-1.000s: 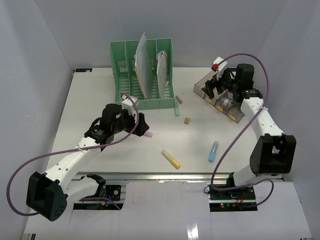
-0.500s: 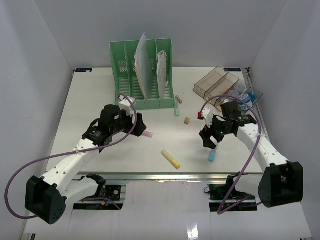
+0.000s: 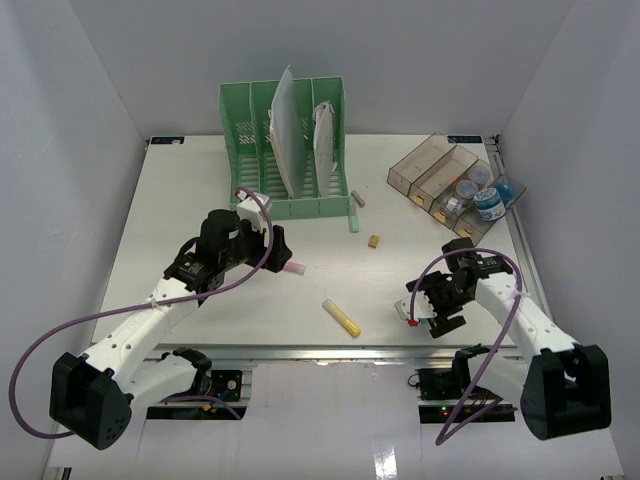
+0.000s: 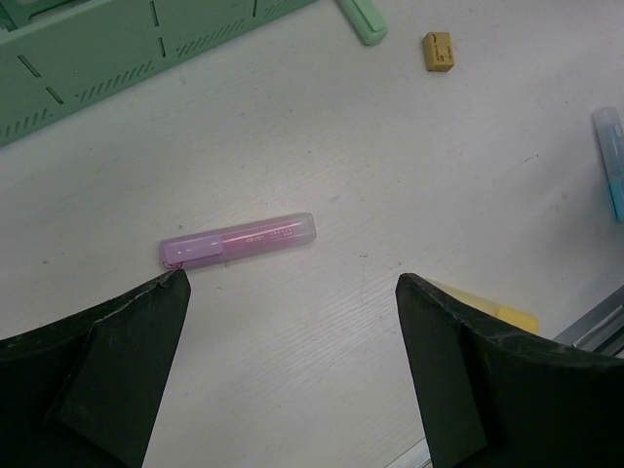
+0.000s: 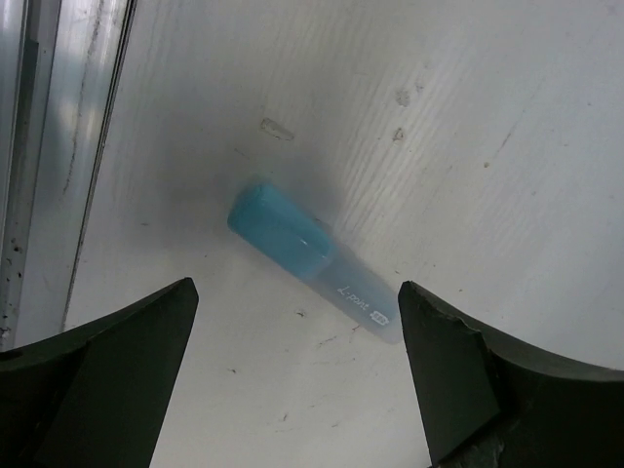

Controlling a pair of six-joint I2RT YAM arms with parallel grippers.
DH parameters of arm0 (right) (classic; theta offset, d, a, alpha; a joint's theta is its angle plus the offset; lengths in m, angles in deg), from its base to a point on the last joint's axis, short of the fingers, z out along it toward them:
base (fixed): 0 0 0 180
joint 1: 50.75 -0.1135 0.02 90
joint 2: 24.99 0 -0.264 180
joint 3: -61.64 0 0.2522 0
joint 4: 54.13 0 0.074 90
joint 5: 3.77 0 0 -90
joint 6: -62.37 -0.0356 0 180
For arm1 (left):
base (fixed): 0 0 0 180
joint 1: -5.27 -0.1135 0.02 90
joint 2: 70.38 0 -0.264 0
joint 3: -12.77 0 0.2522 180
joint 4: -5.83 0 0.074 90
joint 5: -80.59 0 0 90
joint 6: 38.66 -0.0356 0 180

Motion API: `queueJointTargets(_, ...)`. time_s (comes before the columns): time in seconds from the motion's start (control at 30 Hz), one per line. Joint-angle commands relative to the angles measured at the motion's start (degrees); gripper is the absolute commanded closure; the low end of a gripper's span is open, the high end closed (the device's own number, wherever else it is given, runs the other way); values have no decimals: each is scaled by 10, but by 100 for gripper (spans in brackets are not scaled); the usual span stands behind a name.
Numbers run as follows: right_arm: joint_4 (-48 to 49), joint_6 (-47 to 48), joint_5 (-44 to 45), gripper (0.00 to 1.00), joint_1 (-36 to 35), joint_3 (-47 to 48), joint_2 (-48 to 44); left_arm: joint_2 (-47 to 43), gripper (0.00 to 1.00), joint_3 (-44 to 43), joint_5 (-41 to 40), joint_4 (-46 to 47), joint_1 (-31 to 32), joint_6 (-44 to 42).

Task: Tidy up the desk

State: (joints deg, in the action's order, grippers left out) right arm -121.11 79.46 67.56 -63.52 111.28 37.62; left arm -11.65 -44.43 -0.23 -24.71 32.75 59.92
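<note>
On the white desk [image 3: 190,190] lies a pink highlighter [image 3: 293,268] [image 4: 239,239]. My left gripper [image 3: 270,250] [image 4: 292,281] hovers open well above the desk, nothing between its fingers. A blue highlighter [image 5: 312,258] lies slanted close to the desk's front rail [image 5: 49,146]. My right gripper [image 3: 430,312] [image 5: 297,288] hangs open right over it, a finger on each side, not touching it. In the top view that gripper hides the blue highlighter. A yellow highlighter [image 3: 342,318] [image 4: 497,310] lies near the front middle.
A green file rack [image 3: 285,150] with papers stands at the back. A clear brown compartment tray [image 3: 440,175] with small jars sits back right. A green pen [image 3: 354,218], a tan eraser [image 3: 374,241] [image 4: 438,51] and a small brown piece [image 3: 358,199] lie mid-desk.
My right arm swung from the compartment tray forward to the front edge and came down over the blue highlighter. The left arm has barely moved.
</note>
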Motion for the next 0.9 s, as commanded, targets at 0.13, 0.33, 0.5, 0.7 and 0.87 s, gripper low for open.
queueJointTargets(0.13,59,134,9,1,1,30,111,12,2,3,-11,-3,-2,-6)
queueJointTargets(0.33,69,127,13,21,1,27,159,16,2,3,-15,-2,-2,-7)
queueJointTargets(0.5,74,106,13,39,1,35,197,22,2,3,-8,-2,-2,-4)
queueJointTargets(0.7,99,72,3,62,1,44,235,26,2,4,-6,-3,-2,-3)
queueJointTargets(0.87,107,9,-39,77,1,80,243,27,2,3,-10,-2,-2,-2)
